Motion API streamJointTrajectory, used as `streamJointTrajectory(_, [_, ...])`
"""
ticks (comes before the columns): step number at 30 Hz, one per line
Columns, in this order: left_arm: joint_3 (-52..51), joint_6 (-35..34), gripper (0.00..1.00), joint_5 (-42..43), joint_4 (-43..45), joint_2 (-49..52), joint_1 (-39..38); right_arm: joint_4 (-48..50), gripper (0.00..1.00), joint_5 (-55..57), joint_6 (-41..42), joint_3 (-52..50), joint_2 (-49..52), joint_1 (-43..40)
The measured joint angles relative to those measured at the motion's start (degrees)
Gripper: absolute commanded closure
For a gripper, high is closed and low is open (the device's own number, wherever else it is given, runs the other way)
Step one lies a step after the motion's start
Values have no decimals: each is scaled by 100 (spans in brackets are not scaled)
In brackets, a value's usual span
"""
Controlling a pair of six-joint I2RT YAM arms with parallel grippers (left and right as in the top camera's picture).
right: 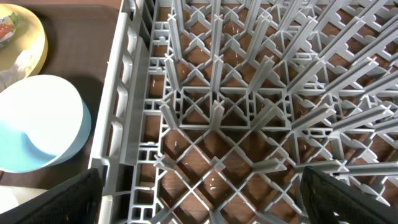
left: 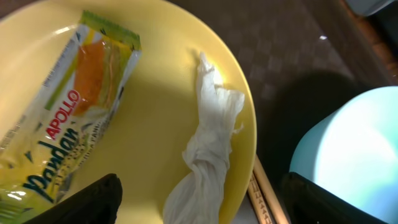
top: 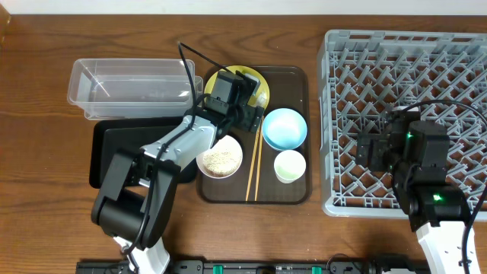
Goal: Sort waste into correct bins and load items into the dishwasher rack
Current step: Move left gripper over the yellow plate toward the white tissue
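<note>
Two scraps, wrapper (left: pixel 74 118) and tissue (left: pixel 211 137), share the plate (left: pixel 161 93); wide-spread left fingers (left: pixel 93 199) may pinch both at once.

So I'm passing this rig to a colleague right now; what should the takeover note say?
Left gripper: open, empty, above the yellow plate, which holds the snack wrapper and a white tissue.
Right gripper: open, empty, over the dishwasher rack.
On the brown tray: white bowl with rice, blue bowl, green cup, chopsticks.
Done: nothing visible in clear tub, black tray or rack.
Left: bin the waste, load all dishes.
</note>
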Motion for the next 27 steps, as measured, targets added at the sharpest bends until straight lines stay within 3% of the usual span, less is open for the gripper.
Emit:
streamJointTrajectory(3, [0, 15, 25, 0, 2, 109, 0, -2, 1, 0, 0, 0, 0, 0])
streamJointTrajectory(13, [0, 15, 61, -66, 46, 302, -9, -39, 1, 0, 2, 0, 0, 0])
streamJointTrajectory(27, [0, -111, 66, -42, -11, 302, -11, -39, 1, 0, 0, 0, 0, 0])
